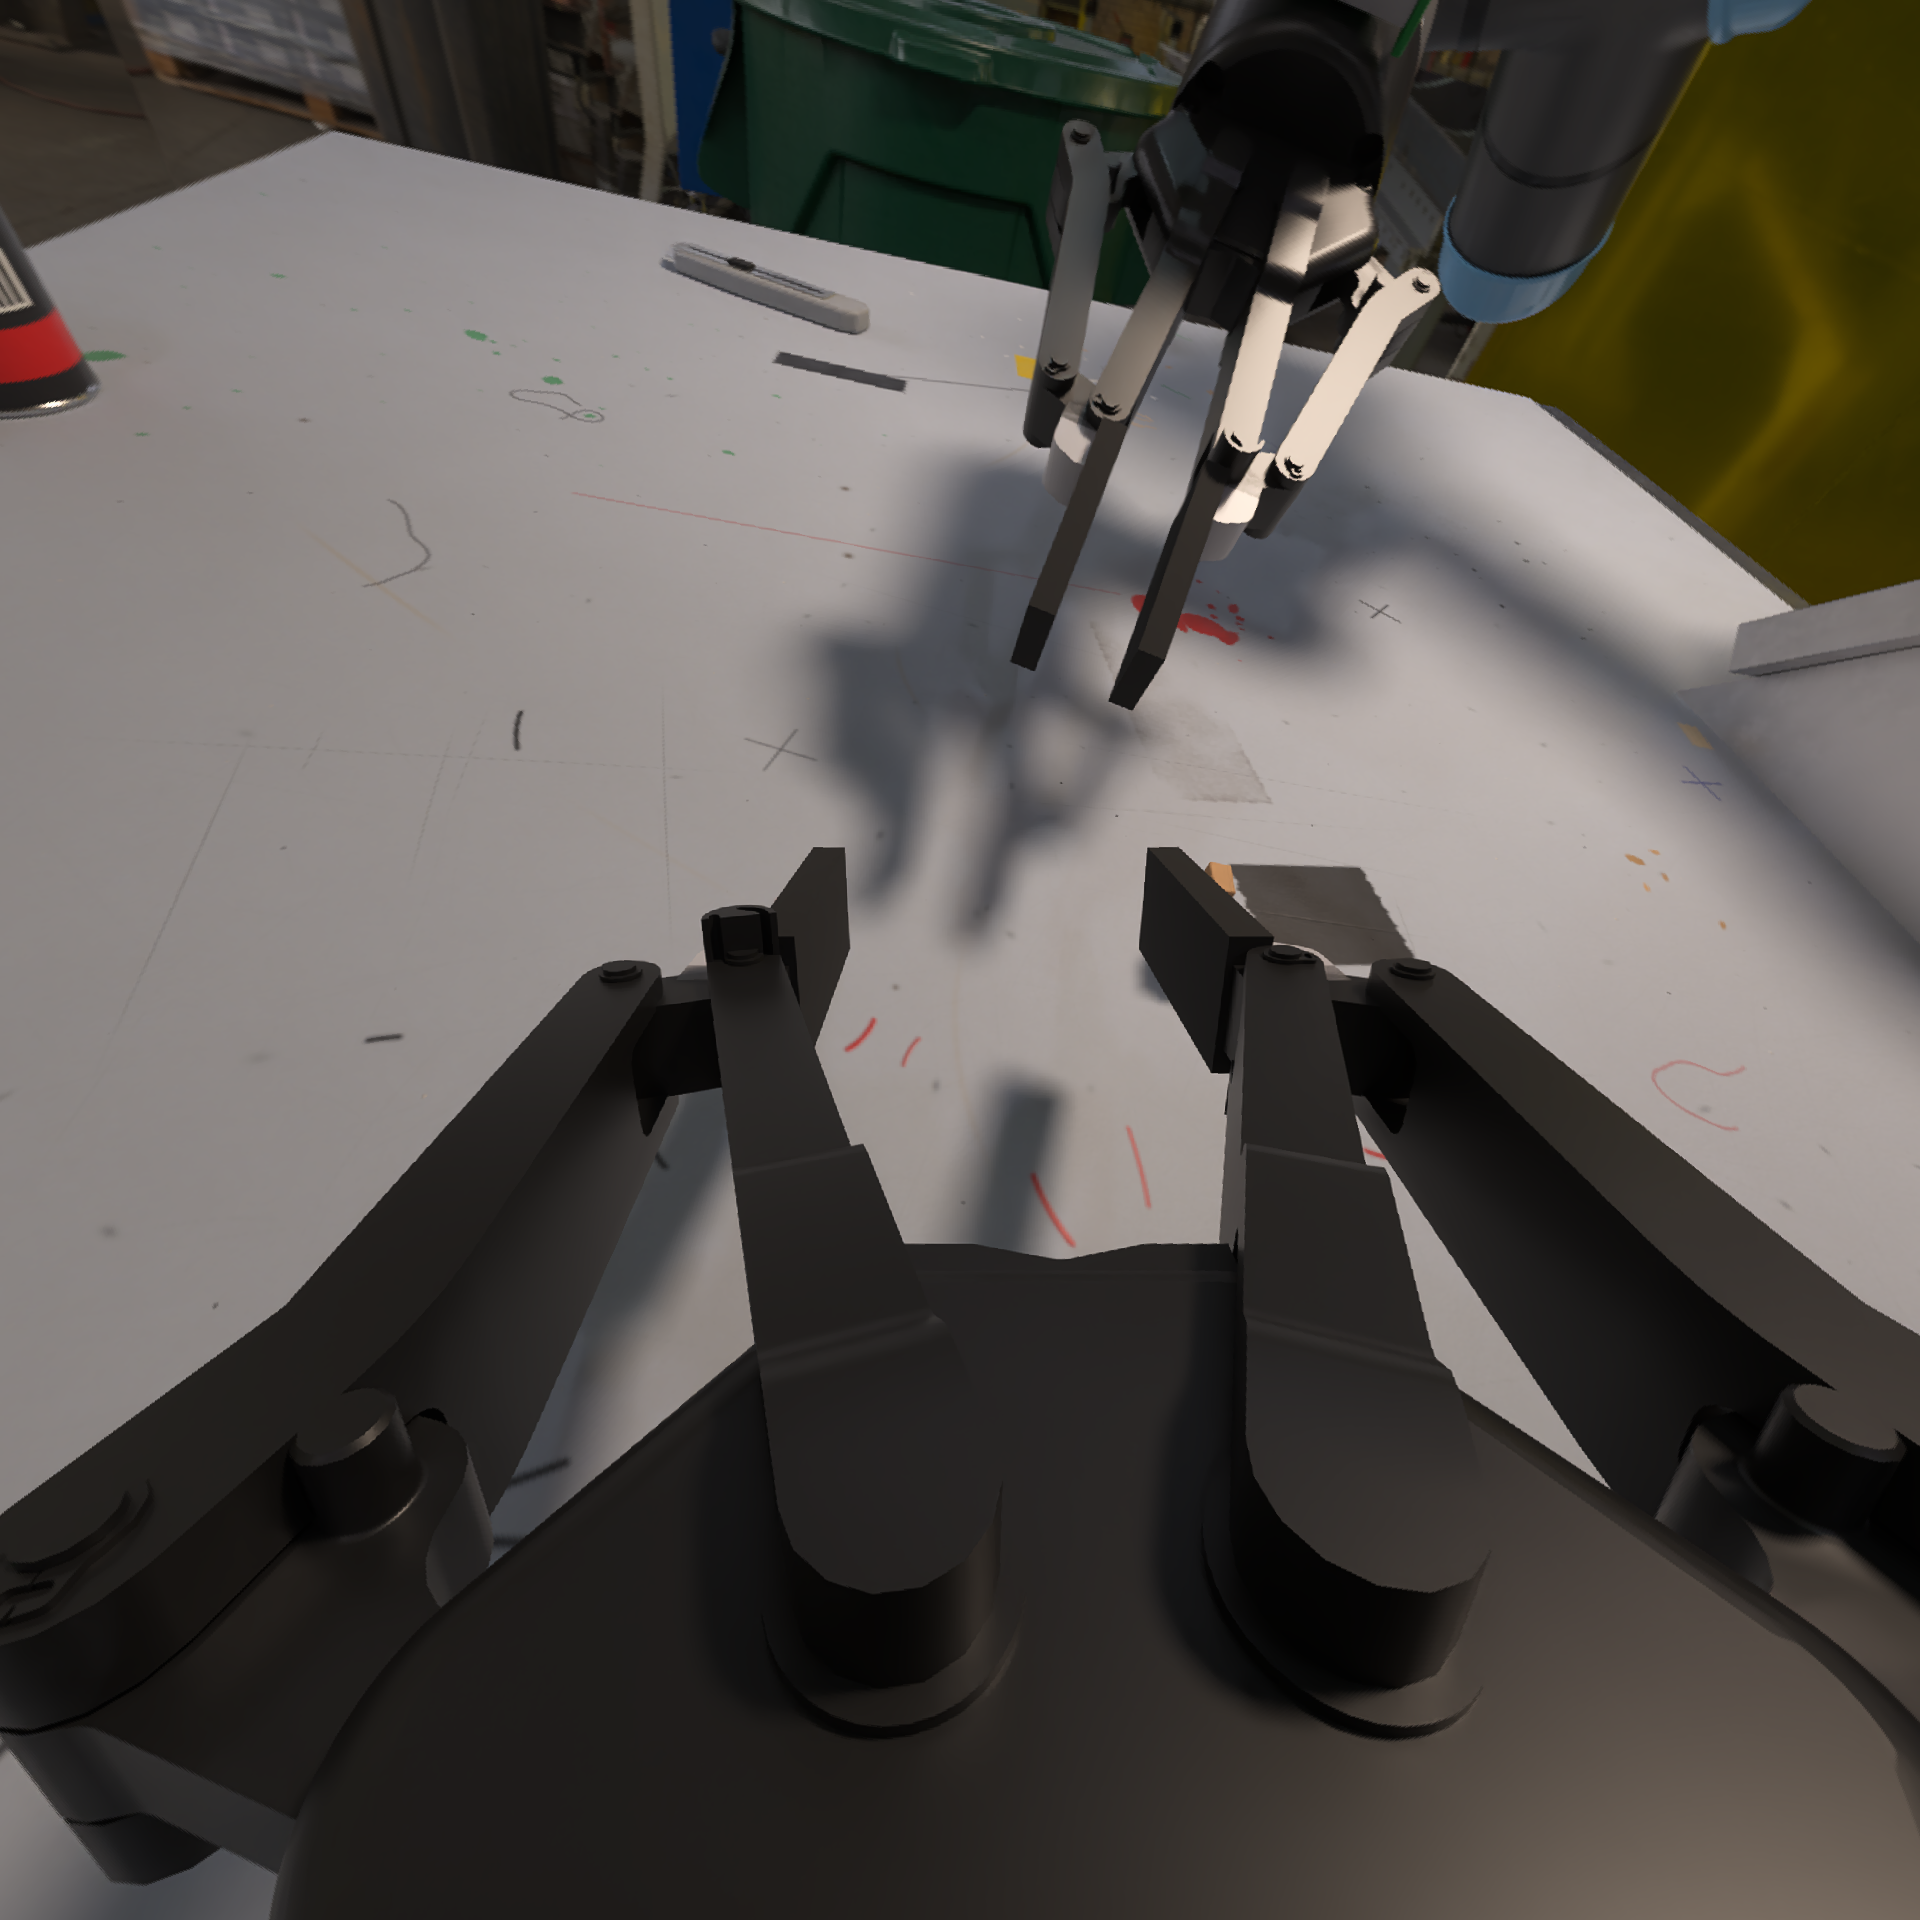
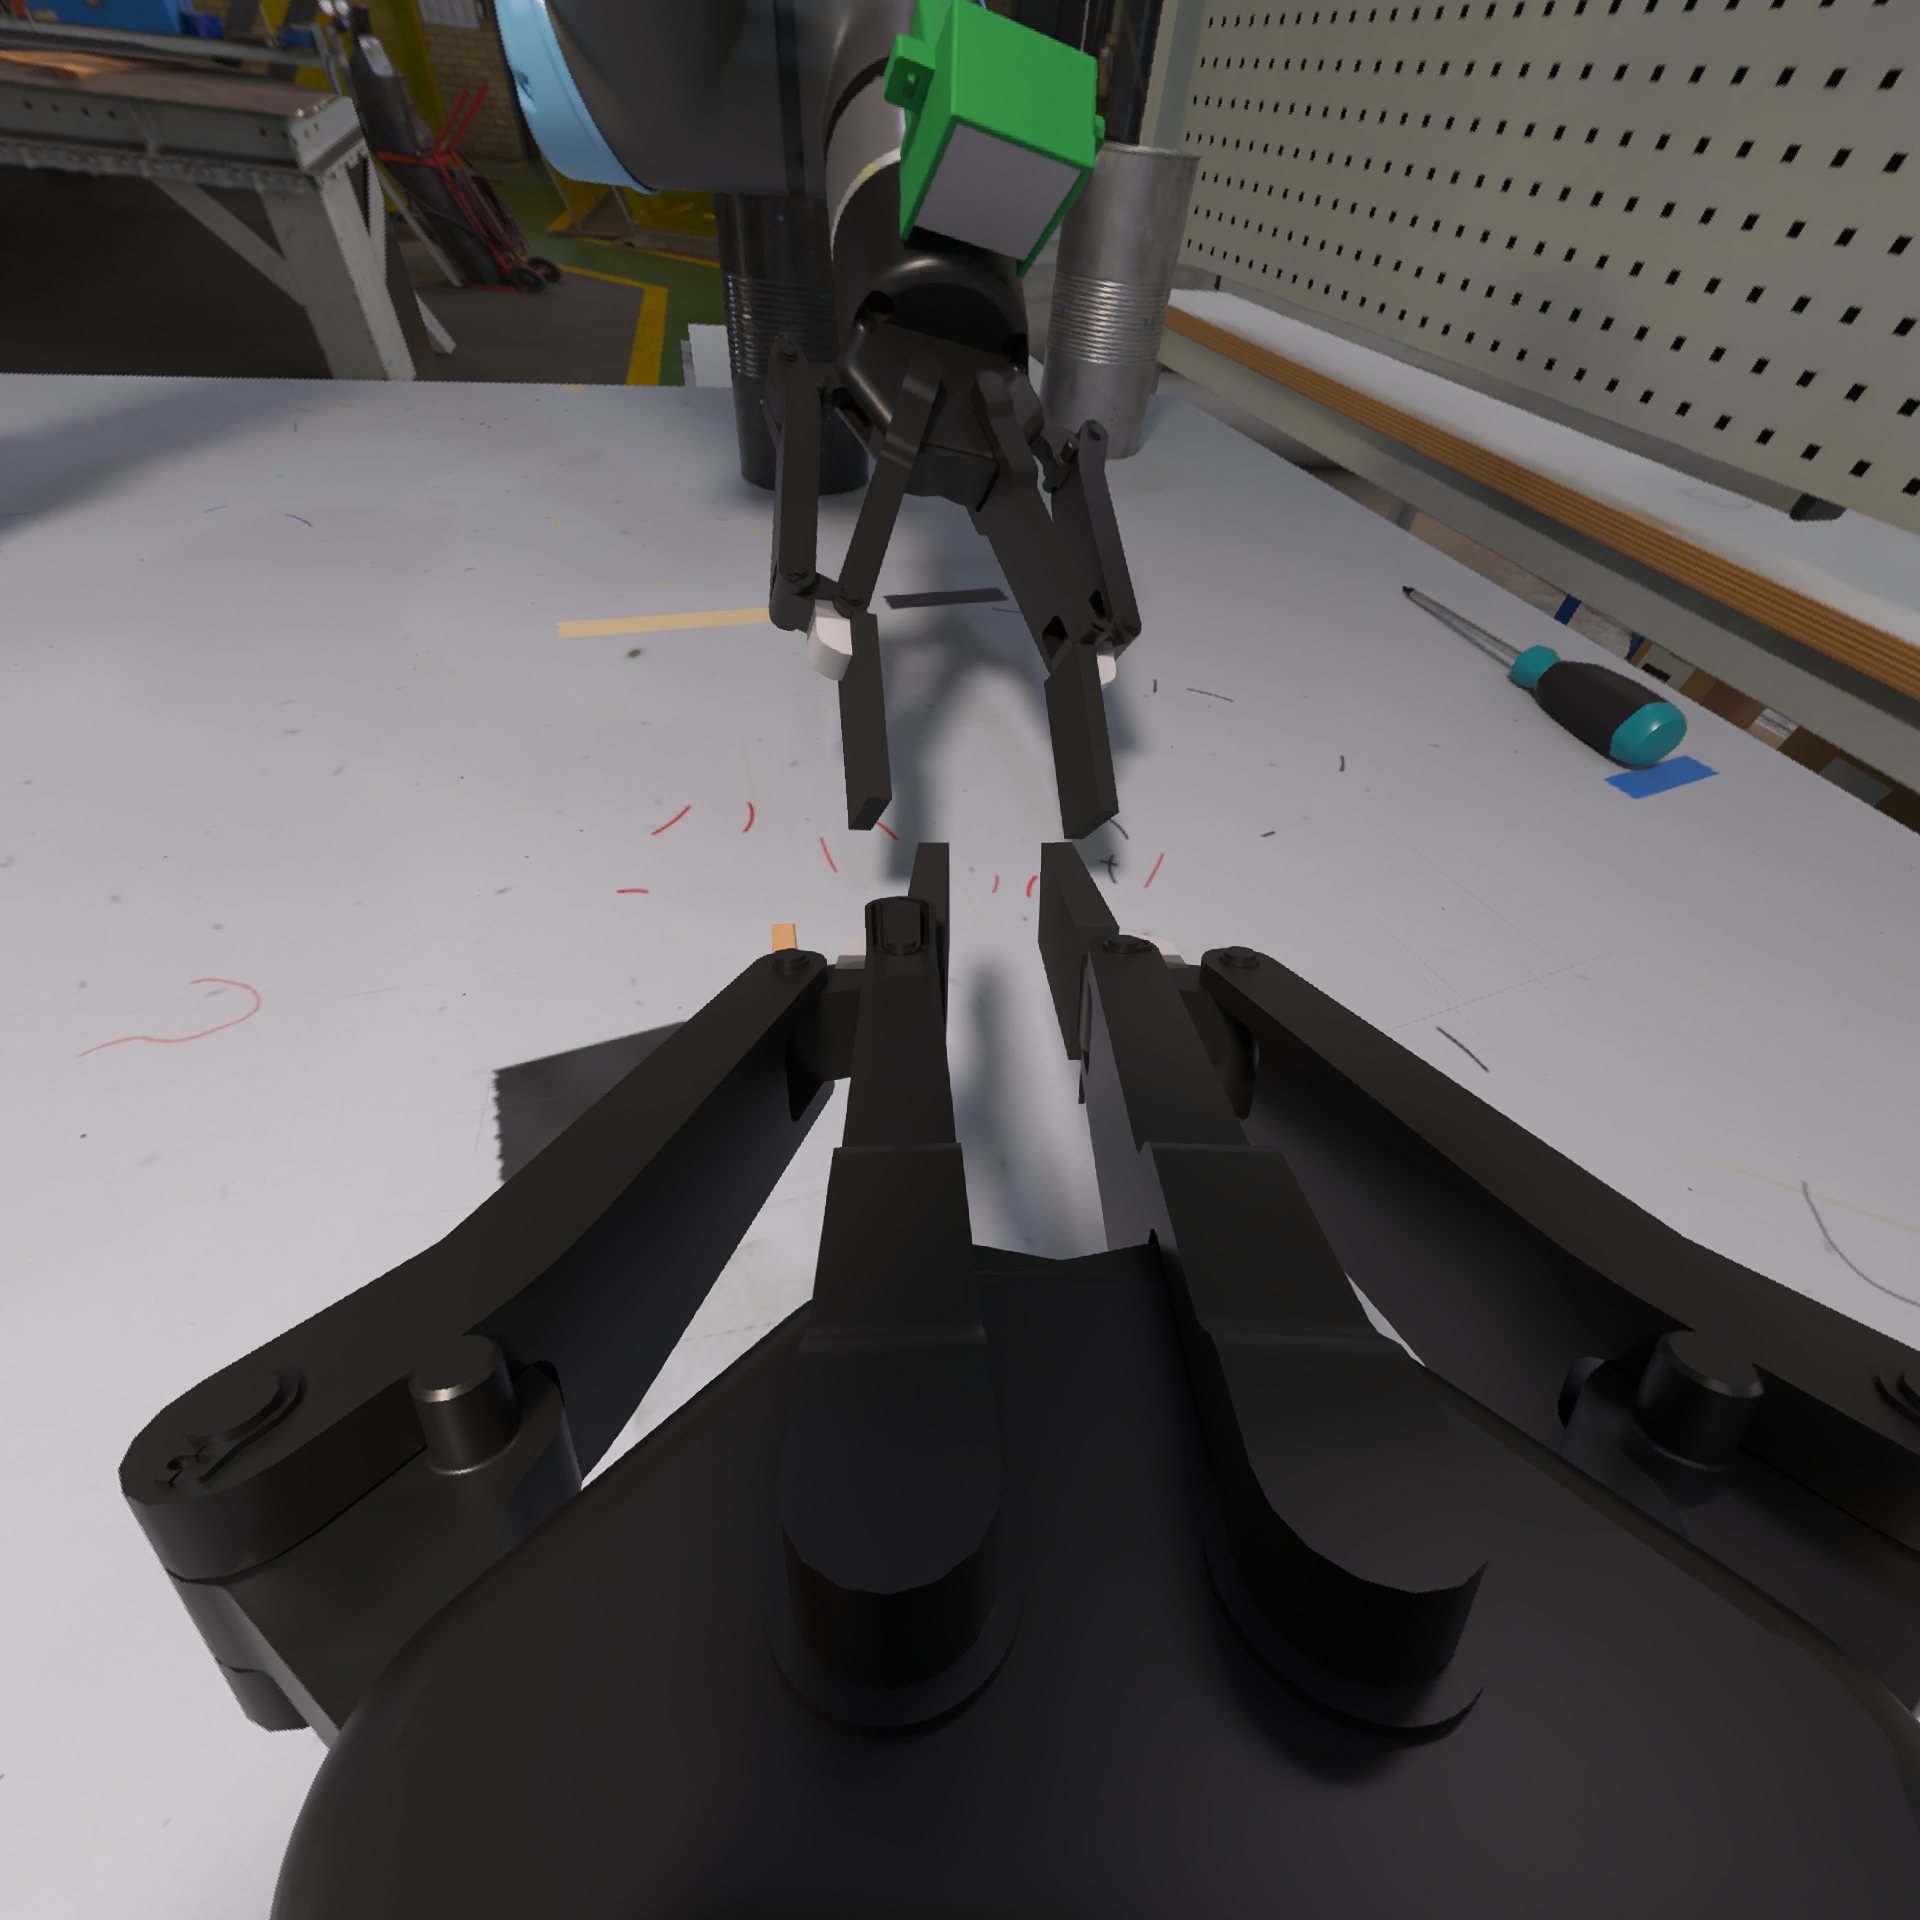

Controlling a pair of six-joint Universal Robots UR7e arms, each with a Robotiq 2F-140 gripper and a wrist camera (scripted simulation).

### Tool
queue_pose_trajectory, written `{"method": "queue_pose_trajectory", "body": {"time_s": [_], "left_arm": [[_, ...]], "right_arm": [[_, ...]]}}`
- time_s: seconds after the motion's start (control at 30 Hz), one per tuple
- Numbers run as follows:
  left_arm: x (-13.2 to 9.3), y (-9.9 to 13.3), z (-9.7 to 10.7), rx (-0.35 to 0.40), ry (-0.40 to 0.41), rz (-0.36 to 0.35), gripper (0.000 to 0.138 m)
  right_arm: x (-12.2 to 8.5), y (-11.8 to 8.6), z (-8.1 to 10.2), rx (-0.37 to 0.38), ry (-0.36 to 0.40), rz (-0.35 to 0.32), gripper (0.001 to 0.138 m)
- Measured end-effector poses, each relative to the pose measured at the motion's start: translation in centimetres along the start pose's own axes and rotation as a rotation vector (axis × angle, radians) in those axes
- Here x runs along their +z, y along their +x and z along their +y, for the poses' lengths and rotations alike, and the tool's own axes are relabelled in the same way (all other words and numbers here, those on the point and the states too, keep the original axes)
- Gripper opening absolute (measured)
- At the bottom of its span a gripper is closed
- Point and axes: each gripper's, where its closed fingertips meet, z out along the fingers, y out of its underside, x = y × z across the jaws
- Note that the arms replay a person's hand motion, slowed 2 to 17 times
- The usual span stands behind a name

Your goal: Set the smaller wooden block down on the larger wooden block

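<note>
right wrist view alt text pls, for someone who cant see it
The right gripper hangs open and empty over a scuffed grey table, facing the left gripper, also open. A teal-and-black screwdriver lies at right near a pegboard; no wooden block is clearly visible.

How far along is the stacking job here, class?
Nothing looks done: no block is stacked. Nothing is in hand: the left gripper and right gripper are open and empty above the table. Only a wood-coloured sliver shows behind a finger. Grasping and placing remain.

I can't read any text here; the red-and-black can (image 1: 31, 332) on the bench (image 1: 312, 831) bears only illegible print.
</note>
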Motion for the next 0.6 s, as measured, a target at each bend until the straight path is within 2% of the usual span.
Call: {"method": "queue_pose_trajectory", "body": {"time_s": [0.13, 0.3, 0.6], "left_arm": [[0.5, -0.1, -0.2, 0.027, -0.045, 0.037, 0.075], [1.4, -0.1, -0.3, 0.099, -0.149, 0.093, 0.075], [3.5, -1.0, 0.0, 0.216, -0.357, 0.176, 0.075]], "right_arm": [[-0.1, 0.5, -0.2, 0.011, 0.035, 0.006, 0.024], [-0.5, 1.4, -0.3, 0.061, 0.09, 0.025, 0.023], [-1.9, 3.3, -0.6, 0.116, 0.136, 0.116, 0.023]]}}
